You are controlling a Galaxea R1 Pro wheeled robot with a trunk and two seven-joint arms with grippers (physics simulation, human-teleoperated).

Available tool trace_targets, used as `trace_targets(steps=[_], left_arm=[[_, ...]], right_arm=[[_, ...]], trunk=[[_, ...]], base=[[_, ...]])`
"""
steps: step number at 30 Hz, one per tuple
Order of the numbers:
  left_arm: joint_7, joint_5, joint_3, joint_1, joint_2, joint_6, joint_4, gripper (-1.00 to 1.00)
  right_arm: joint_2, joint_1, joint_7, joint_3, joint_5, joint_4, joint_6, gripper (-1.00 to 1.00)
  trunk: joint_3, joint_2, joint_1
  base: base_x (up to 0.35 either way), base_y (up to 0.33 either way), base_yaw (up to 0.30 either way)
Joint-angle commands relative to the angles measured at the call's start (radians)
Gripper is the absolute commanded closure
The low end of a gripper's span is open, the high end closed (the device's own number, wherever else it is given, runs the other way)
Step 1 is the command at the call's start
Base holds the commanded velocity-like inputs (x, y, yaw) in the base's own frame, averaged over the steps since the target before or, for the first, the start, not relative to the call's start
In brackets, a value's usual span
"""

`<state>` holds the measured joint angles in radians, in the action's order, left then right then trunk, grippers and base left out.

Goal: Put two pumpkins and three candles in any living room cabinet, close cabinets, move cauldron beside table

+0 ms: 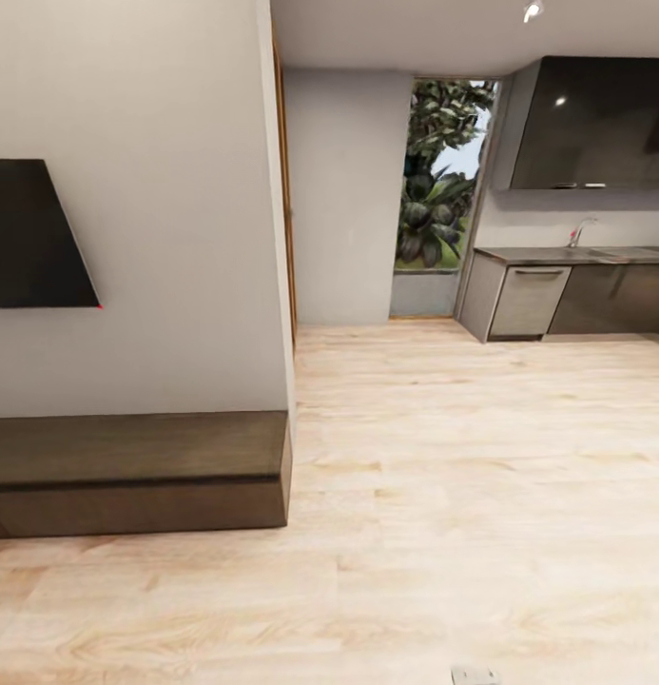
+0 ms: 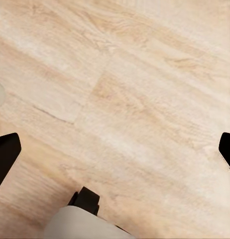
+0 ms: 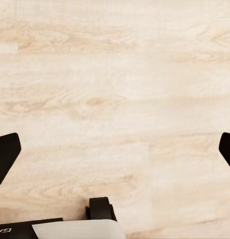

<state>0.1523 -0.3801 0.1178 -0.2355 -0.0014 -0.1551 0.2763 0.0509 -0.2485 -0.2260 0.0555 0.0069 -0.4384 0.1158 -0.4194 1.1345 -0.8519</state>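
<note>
Jaws on both our grippers hang apart over bare floor (image 3: 115, 74). We see the closed cabinet (image 1: 139, 471) ahead-left, nearer our left arm.

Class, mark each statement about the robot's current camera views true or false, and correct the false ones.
1. The long low dark-brown wooden cabinet stands against the wall below a dark wall-mounted screen. True.
2. A cabinet drawer is pulled open. False: its front looks shut.
3. The left hand holds an orange pumpkin. False: its fingers stand apart over bare pale wooden floor.
4. The right hand is open over the floor. True.
5. A grey kitchen counter with a tap shows at the far right. True.
</note>
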Motion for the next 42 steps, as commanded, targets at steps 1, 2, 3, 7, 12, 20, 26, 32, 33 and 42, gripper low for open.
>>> trace_targets(steps=[1, 2, 3, 7, 12, 20, 26, 32, 33, 42], left_arm=[[0.001, -0.008, -0.001, -0.001, 0.000, -0.003, 0.000, -1.00], [0.001, -0.008, -0.001, -0.001, 0.000, -0.003, 0.000, -1.00], [0.001, -0.009, 0.000, -0.001, 0.001, -0.003, 0.000, -1.00], [0.001, -0.009, 0.000, 0.000, 0.000, -0.003, 0.000, -1.00], [0.001, -0.009, 0.000, -0.001, 0.001, -0.003, 0.000, -1.00], [0.000, -0.008, -0.001, -0.001, 0.000, -0.003, 0.000, -1.00], [0.000, -0.008, -0.001, -0.001, 0.000, -0.003, 0.000, -1.00], [0.000, -0.008, -0.001, -0.001, 0.000, -0.004, 0.000, -1.00], [0.000, -0.008, -0.001, -0.001, 0.000, -0.004, 0.000, -1.00], [0.000, -0.007, -0.001, -0.001, 0.000, -0.004, 0.000, -1.00]], right_arm=[[0.000, 0.000, -0.007, 0.006, 0.001, -0.002, 0.008, -1.00], [0.000, 0.000, -0.007, 0.006, 0.001, -0.003, 0.008, -1.00], [0.000, 0.000, -0.007, 0.006, 0.001, -0.003, 0.008, -1.00], [0.000, 0.000, -0.007, 0.007, 0.001, -0.003, 0.009, -1.00], [0.000, 0.000, -0.006, 0.007, 0.001, -0.004, 0.009, -1.00], [0.000, 0.000, -0.006, 0.006, 0.000, -0.005, 0.009, -1.00], [0.000, 0.000, -0.006, 0.006, 0.001, -0.005, 0.008, -1.00], [0.000, -0.001, -0.006, 0.006, 0.001, -0.005, 0.008, -1.00], [0.000, -0.001, -0.006, 0.006, 0.001, -0.005, 0.008, -1.00], [0.000, 0.000, -0.006, 0.006, 0.001, -0.005, 0.008, -1.00]], trunk=[[-0.001, 0.001, -0.001], [-0.001, 0.001, -0.001], [-0.001, 0.001, -0.001], [-0.001, 0.001, -0.001], [-0.001, 0.001, -0.001], [-0.001, 0.001, -0.001], [-0.001, 0.001, -0.001], [-0.001, 0.001, -0.001], [-0.001, 0.001, -0.001], [-0.001, 0.001, -0.001]], base=[[0.307, 0.153, 0.000], [0.304, 0.160, 0.000], [0.286, 0.180, 0.000], [0.251, 0.215, 0.000], [0.246, 0.226, 0.000], [0.221, 0.124, 0.000], [0.080, 0.007, 0.000], [0.208, 0.042, 0.000], [0.206, 0.033, 0.000], [0.221, 0.033, 0.000]])
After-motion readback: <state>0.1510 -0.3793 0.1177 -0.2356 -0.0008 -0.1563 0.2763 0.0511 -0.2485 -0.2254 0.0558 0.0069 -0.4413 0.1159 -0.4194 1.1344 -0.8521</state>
